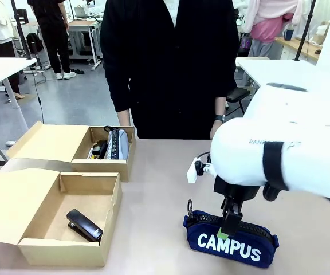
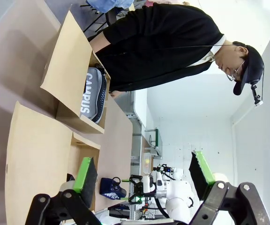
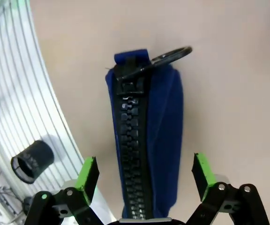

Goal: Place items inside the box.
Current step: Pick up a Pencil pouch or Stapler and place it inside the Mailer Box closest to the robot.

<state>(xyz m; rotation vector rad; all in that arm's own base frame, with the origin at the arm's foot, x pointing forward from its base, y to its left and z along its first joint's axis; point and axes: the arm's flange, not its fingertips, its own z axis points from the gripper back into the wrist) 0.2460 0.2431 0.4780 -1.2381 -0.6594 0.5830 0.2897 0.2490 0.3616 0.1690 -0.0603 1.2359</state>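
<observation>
Navy fabric with white "CAMPUS" lettering marked the zip pencil case (image 1: 231, 239), which lay on the pale tabletop (image 1: 159, 217) at the lower right of the front view, outside both boxes. Its black zip faced up and its ring pull sat at the left end. The right gripper (image 1: 227, 229) hung directly over it, one green pad low against the case's top edge. In the right wrist view this gripper (image 3: 145, 171) had its jaws spread wide. The green fingertips (image 3: 89, 171) stood on either side of the navy case (image 3: 149, 140), with bare table showing between each pad and the fabric, so nothing was clamped.

At the lower left of the front view sat a brown cardboard box (image 1: 67, 252) with its flaps open, and a black stapler (image 1: 85, 224) lay on its floor. Just behind it, a second open cardboard box (image 1: 105, 169) held a grey zip pencil case (image 1: 118, 143) standing on edge. Smaller dark things lay to its left, too small to tell apart.

In the left wrist view the left gripper (image 2: 143, 174) was raised, its jaws wide apart and holding nothing. A person in a black top (image 1: 171, 69) stood at the table's far edge, at the top centre of the front view.
</observation>
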